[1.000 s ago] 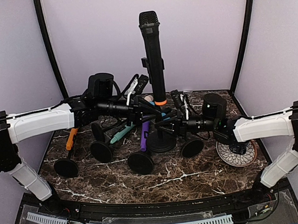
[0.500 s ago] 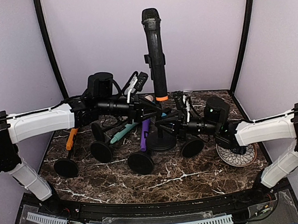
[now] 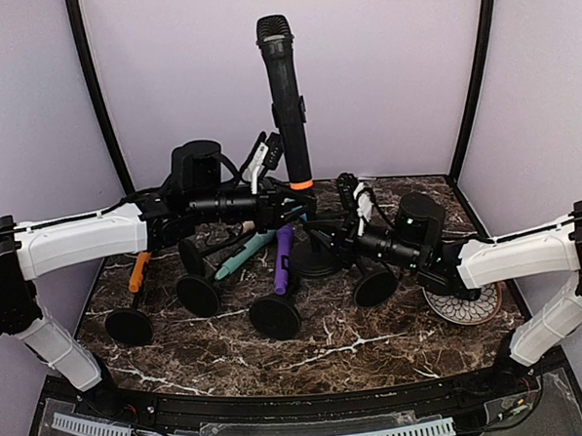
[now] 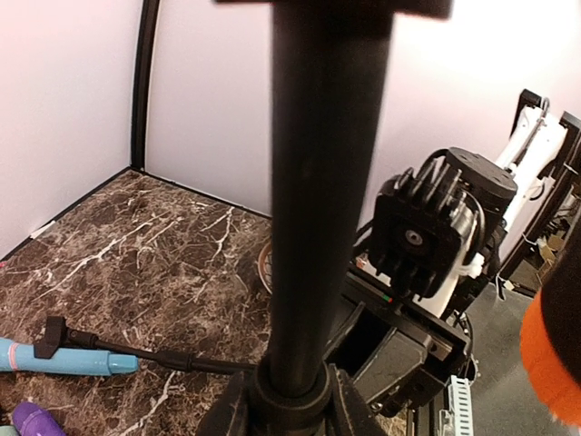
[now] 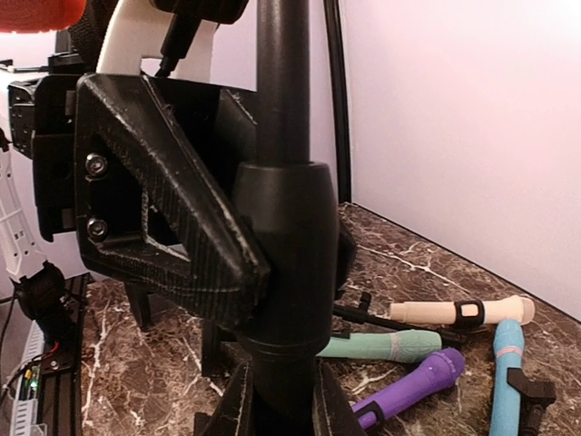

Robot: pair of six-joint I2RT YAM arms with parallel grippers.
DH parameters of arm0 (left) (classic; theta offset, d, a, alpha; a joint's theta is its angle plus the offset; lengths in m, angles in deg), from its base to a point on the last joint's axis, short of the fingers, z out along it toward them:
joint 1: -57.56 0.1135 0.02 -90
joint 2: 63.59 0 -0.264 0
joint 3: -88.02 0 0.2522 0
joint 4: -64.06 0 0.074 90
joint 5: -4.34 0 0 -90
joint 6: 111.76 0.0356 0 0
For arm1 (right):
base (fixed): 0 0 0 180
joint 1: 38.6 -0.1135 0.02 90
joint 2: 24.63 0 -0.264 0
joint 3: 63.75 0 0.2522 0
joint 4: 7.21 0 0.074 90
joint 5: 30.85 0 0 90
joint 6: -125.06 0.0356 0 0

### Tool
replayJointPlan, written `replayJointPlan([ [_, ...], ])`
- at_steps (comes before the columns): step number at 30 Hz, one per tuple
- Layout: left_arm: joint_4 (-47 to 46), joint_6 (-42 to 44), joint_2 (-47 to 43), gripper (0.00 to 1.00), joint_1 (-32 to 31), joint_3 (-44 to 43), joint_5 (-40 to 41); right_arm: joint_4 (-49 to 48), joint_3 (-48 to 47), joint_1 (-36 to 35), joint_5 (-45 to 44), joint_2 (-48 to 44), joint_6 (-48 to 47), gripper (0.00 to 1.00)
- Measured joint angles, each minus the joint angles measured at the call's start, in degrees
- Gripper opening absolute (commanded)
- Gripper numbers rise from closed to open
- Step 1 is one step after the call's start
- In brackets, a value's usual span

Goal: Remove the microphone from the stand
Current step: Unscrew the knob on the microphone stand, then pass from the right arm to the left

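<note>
The black microphone [image 3: 285,101] with an orange ring [image 3: 301,185] at its foot stands nearly upright, leaning left, clipped to the black stand [image 3: 314,268]. My left gripper [image 3: 289,210] is shut on the stand's pole at a thick collar [image 4: 290,386]. Just below that, my right gripper [image 3: 323,238] is shut on the same pole [image 5: 283,363]. In the right wrist view a left finger [image 5: 163,200] presses on the collar [image 5: 286,245]. The microphone's orange end [image 4: 554,354] shows blurred at the edge of the left wrist view, and the clip itself is hidden.
Several other stands lie on the marble table [image 3: 376,345], with round bases [image 3: 274,317] [image 3: 376,287] [image 3: 129,326]. Loose toy microphones lie around them: purple [image 3: 283,260], teal [image 3: 240,260], orange [image 3: 139,270], cream [image 5: 458,312]. A patterned plate [image 3: 462,305] sits under the right arm.
My right gripper closed on the stand's pole and reached further left. The microphone's top swung left and its orange ring rose a little. The left gripper stayed shut.
</note>
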Motion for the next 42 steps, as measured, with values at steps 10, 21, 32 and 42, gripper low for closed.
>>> replayJointPlan([
  [10,-0.5,-3.5,1.1,0.00,-1.5,0.0,11.6,-3.4,-1.2,-2.3,-12.8,4.4,-1.5,0.00],
  [21,-3.5,-4.3,1.1,0.45,-1.5,2.0,12.0,-6.7,-0.5,-2.6,-14.0,5.9,-0.2,0.00],
  [32,-5.9,-1.8,-6.0,0.65,-1.5,5.6,9.2,-7.4,1.5,-1.4,-15.5,2.6,2.1,0.00],
  [42,-7.3,-0.6,-8.7,0.83,0.1,10.1,4.3,-5.9,1.7,-0.2,-9.3,0.2,1.9,0.00],
])
